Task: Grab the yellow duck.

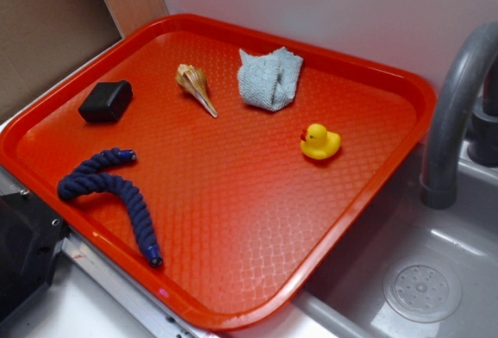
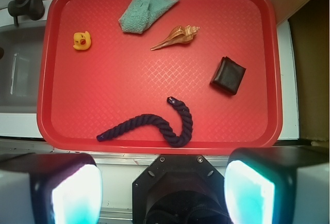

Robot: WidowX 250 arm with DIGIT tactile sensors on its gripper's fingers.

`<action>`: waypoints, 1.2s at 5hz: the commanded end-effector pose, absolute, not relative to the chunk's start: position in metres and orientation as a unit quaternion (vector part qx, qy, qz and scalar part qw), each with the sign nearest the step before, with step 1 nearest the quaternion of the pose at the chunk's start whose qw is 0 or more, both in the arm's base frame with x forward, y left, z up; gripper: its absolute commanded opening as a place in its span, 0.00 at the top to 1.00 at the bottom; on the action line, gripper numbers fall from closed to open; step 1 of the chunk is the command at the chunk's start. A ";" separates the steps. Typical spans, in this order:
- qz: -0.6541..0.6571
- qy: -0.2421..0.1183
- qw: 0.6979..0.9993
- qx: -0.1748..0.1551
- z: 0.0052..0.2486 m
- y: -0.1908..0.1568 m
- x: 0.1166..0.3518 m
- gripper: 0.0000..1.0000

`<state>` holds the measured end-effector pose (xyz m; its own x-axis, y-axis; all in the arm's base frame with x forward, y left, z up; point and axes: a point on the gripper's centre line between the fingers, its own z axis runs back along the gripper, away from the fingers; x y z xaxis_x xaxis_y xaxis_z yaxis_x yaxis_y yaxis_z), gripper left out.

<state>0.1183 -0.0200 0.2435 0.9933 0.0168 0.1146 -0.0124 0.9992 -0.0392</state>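
**Spotter:** Where's the yellow duck (image 1: pixel 320 142) from your seat?

**Operator:** In the exterior view it sits on the right side of the red tray (image 1: pixel 233 221), toward the far edge, near the grey faucet (image 1: pixel 455 112). Standing upright, apart from everything else — the light blue cloth (image 1: pixel 269 79) is its closest neighbour, and the seashell (image 1: pixel 195 85) lies further left.

**Spotter:** And the tool?

**Operator:** I've got the tool (image 2: pixel 164 182) spread wide in the wrist view, both fingers (image 2: pixel 69 193) at the bottom of the frame, nothing between them. It hangs off the near edge of the tray, well apart from the duck, which shows up at the far left of that picture.

**Spotter:** How do you expect it to handle?

**Operator:** Light and hollow, I'd guess, and the skin looks glossy — so it may squirt out of a pinch. It should give a little under pressure. I'd close across the body, low and at its widest, not on the head or beak.

**Spotter:** Anything in the way?

**Operator:** The navy rope (image 2: pixel 154 126) and the black block (image 2: pixel 228 75) lie elsewhere; I judge the path clear.
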 end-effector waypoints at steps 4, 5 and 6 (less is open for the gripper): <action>-0.169 -0.106 0.979 -0.041 0.199 -0.064 0.183 0.00; -0.268 -0.107 0.956 -0.058 0.169 -0.102 0.220 0.00; -0.319 -0.090 0.941 -0.067 0.141 -0.130 0.238 0.00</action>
<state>0.2386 -0.1203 0.1266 0.7967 -0.5831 0.1592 0.5994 0.7960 -0.0842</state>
